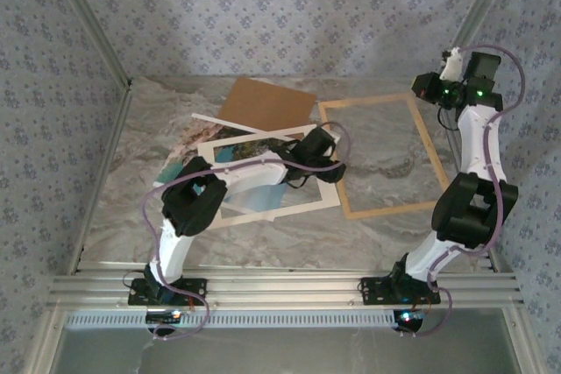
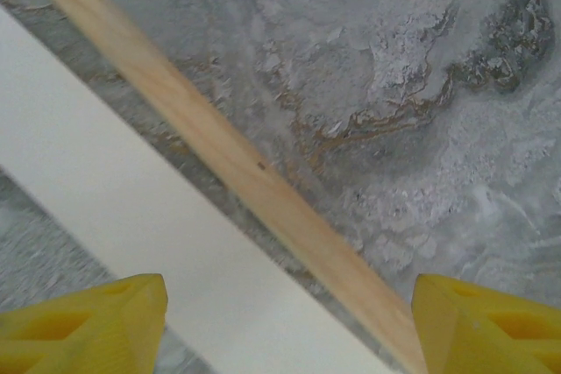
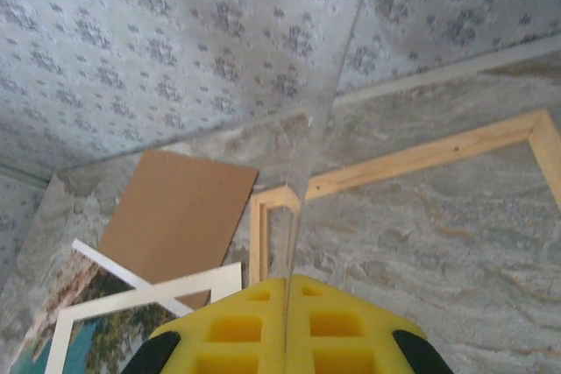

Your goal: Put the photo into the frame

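The light wooden frame (image 1: pixel 396 208) lies flat on the marble table, right of centre. The photo (image 1: pixel 186 155) of sea and trees lies at the left, partly under a white mat border (image 1: pixel 263 206). My left gripper (image 1: pixel 326 164) hovers open over the gap where the mat's right strip (image 2: pixel 114 208) meets the frame's left rail (image 2: pixel 237 159); nothing sits between its yellow fingertips (image 2: pixel 96 326). My right gripper (image 1: pixel 451 67) is raised at the back right, shut on a clear pane (image 3: pixel 307 172) seen edge-on between its pads. The frame (image 3: pixel 421 157) and photo (image 3: pixel 83 335) lie below it.
A plain brown backing board (image 1: pixel 267 104) lies behind the mat, near the back wall, also seen as the board (image 3: pixel 180 216) from the right wrist. Patterned walls close in the table on three sides. An aluminium rail (image 1: pixel 280 286) runs along the near edge.
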Controlling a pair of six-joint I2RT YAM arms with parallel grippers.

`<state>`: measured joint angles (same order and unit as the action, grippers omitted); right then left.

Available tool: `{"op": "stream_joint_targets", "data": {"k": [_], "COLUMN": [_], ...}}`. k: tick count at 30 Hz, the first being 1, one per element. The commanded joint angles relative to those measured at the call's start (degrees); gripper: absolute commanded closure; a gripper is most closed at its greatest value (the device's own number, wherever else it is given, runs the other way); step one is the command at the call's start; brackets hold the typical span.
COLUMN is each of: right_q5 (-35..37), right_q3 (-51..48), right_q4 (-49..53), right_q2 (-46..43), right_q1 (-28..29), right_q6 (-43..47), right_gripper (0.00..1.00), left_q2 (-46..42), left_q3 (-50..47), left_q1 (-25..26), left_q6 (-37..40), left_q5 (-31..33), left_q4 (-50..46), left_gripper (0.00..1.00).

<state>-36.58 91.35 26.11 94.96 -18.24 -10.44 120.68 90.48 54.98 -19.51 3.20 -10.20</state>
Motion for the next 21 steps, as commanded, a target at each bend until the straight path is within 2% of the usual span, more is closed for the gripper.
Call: {"op": "stream_joint_targets", "data": {"k": [1,6,13,18,21], "right_q5": [2.52,1.95,1.25,0.55,-0.03], "right_q3": [-0.13,0.32,0.45,0.48,0.67], "right_q4": [-6.9,-7.21,-6.05,-4.56,-3.76], "right_q2": [-2.68,-1.5,-1.27,-1.22,-0.94], "right_q1": [-0.32,-0.44,-0.51,-0.23,0.54], "right_q6": [-4.04,-4.77,-4.25,-3.58,-3.36], "right_gripper": [1.0,1.0,1.0,1.0,1.0], "left_q2": [4.43,10.11,14.46,12.25,8.58], "left_q3": [5.66,12.47,16.66,11.02,3.76], "left_q1": [1.32,2.88,3.11,2.72,1.83], "left_q6": [1.05,3.23,5.06,5.32,4.81], "left_q5": [3.89,6.7,7.9,10.4,11.89], "left_q4": [-4.8,-9.15,-12.71,-12.18,-9.32], "left_gripper": [0.25,0.25,0.25,0.31,0.35]}}
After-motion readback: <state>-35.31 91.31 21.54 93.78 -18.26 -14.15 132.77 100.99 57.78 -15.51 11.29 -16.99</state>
